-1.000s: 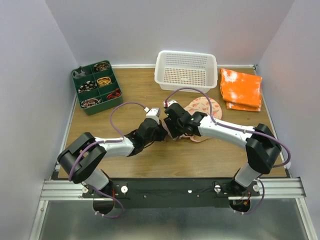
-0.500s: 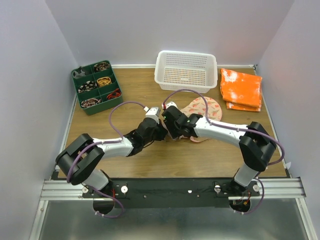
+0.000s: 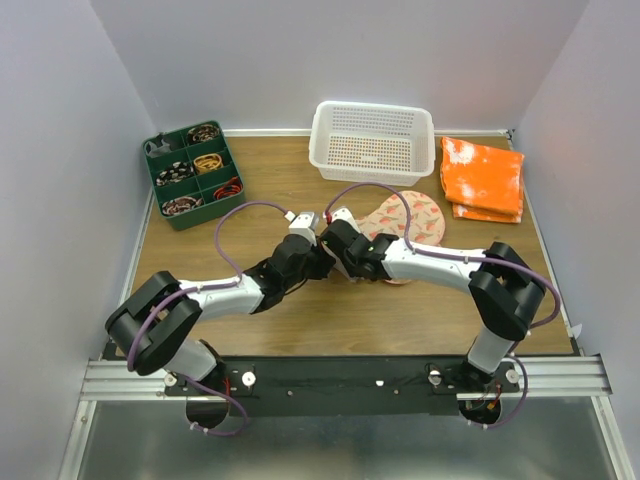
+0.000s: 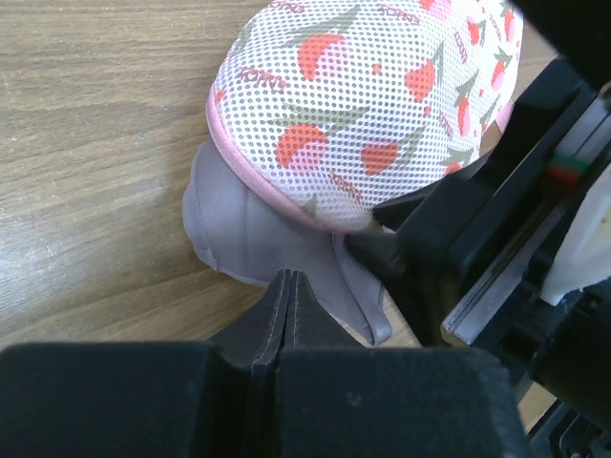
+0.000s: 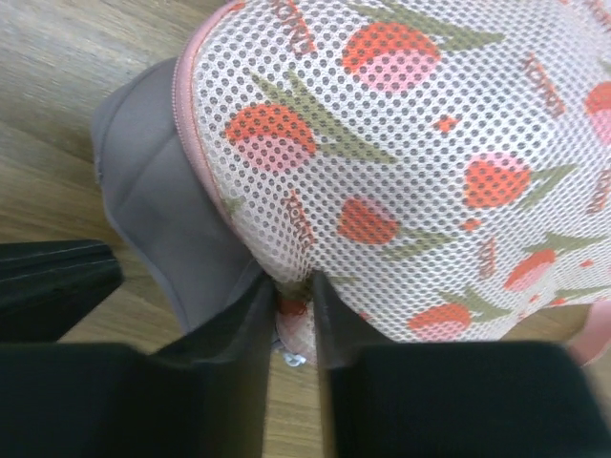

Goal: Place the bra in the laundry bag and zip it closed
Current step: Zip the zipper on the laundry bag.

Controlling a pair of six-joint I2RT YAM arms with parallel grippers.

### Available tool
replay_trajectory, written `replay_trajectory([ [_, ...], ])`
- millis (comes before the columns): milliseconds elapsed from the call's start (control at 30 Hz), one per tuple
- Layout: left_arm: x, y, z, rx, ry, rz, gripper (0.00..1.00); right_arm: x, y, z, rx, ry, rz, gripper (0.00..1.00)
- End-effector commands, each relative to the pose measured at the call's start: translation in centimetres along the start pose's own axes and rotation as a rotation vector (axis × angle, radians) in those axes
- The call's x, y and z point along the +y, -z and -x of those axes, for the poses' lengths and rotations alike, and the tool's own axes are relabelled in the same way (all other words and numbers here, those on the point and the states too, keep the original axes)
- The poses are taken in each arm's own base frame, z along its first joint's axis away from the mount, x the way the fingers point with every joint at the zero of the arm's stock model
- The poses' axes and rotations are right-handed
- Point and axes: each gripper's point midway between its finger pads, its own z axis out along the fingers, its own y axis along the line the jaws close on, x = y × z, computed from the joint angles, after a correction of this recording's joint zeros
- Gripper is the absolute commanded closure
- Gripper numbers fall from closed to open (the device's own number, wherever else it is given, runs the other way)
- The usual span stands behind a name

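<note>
- step in hand, as i judge it: tucking the last of the bra into the laundry bag before any zipping can start.
- the bra (image 4: 243,224) lies on the counter (image 4: 86,114), partly under the upper shell of the laundry bag (image 4: 363,105). one grey cup pokes out past the pink rim at the bag's end.
- the right gripper (image 5: 291,305) has its jaws drawn in narrow around the bag's rim. the rim fills the gap between them and looks pinched.
- the left gripper (image 4: 288,286) has its jaws pressed fully together. its tip touches the bra's loose edge, and nothing shows between the jaws.
- to do it well: the right gripper should lift the rim only enough to open a mouth.
- the left gripper's closed tip can then work as a pusher, sliding low along the counter to nudge the cup inward.
- all grey fabric and any strap must be clear of the zip track, or the zip will snag.
- the bra is smooth, matte, soft cloth with a rounded moulded cup, so it should fold under a push rather than slide whole.
- the bag is pale dotted mesh over padding, printed with red-orange fruit and green leaves and edged with pink piping. it looks springy, so the shell will likely drop back if released.
- a small pale tab (image 5: 291,359) sits just below the pinched rim. it may be the zip pull, but i cannot tell.
</note>
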Motion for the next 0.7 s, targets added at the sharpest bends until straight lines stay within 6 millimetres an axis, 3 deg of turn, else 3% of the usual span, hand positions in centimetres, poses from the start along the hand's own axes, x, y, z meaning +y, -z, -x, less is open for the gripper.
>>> replay_trajectory([
  [0, 0.5, 0.6, 0.1, -0.01, 0.0, 0.012, 0.98, -0.6, 0.3, 1.2, -0.063, -0.045, -0.045, 0.83],
  [33, 0.5, 0.6, 0.1, -0.008, -0.002, 0.013, 0.98, -0.5, 0.3, 1.3, -0.065, -0.049, -0.045, 0.95],
  [67, 0.6, 0.6, 0.0, -0.005, -0.002, 0.013, 0.98, -0.5, 0.4, 1.4, -0.067, -0.052, -0.044, 0.99],
  [367, 1.0, 0.2, -0.7, 0.016, -0.016, 0.026, 0.98, 0.1, 2.2, 3.1, -0.119, -0.122, 0.032, 0.99],
  [667, 1.2, -1.9, -1.1, 0.018, -0.017, 0.029, 0.99, 1.9, 3.8, 4.0, -0.121, -0.135, 0.167, 0.99],
])
